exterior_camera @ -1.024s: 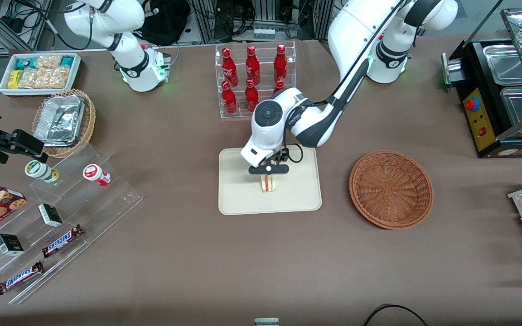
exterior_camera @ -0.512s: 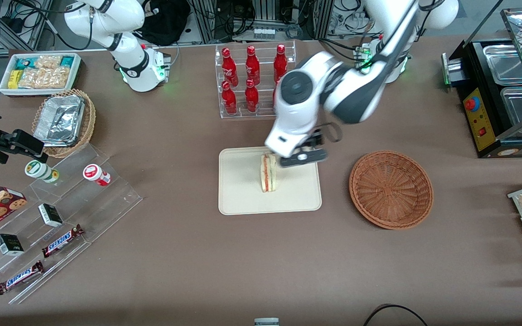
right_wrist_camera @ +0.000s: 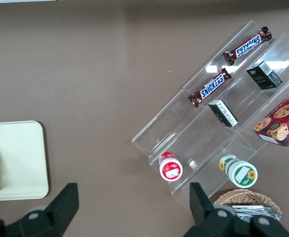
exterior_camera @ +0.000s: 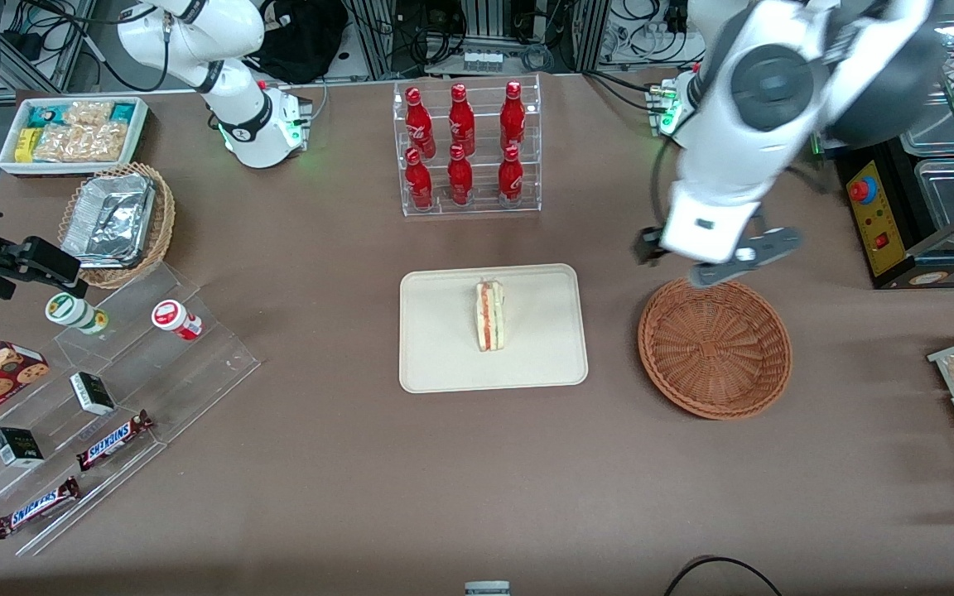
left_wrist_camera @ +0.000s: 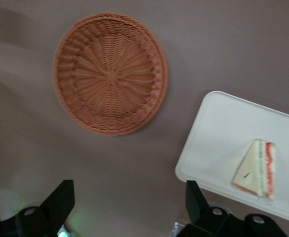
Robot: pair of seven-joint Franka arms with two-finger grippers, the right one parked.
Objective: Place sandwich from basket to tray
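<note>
The sandwich [exterior_camera: 490, 315] is a small triangular wedge of pale bread with red-orange and green filling striped along one edge, resting on the tray [exterior_camera: 436, 348] near its middle, nothing touching it. From the left wrist camera the sandwich [left_wrist_camera: 256, 168] shows its smooth white face and ragged layered edge. The tray [left_wrist_camera: 218, 143] is flat, cream-beige and matte, rectangular with rounded corners and a low rim. Beside it, toward the working arm's end of the table, sits the basket [exterior_camera: 715, 344], a round shallow bowl of reddish-brown wicker woven in rings around a radiating centre [left_wrist_camera: 110, 74], with nothing in it. The gripper [exterior_camera: 719, 263] hangs above the table at the basket's rim farther from the front camera, well apart from the sandwich; its fingers [left_wrist_camera: 59, 200] are spread wide and hold nothing. Farther from the camera than the tray stands a clear acrylic rack of red bottles [exterior_camera: 464, 145].
</note>
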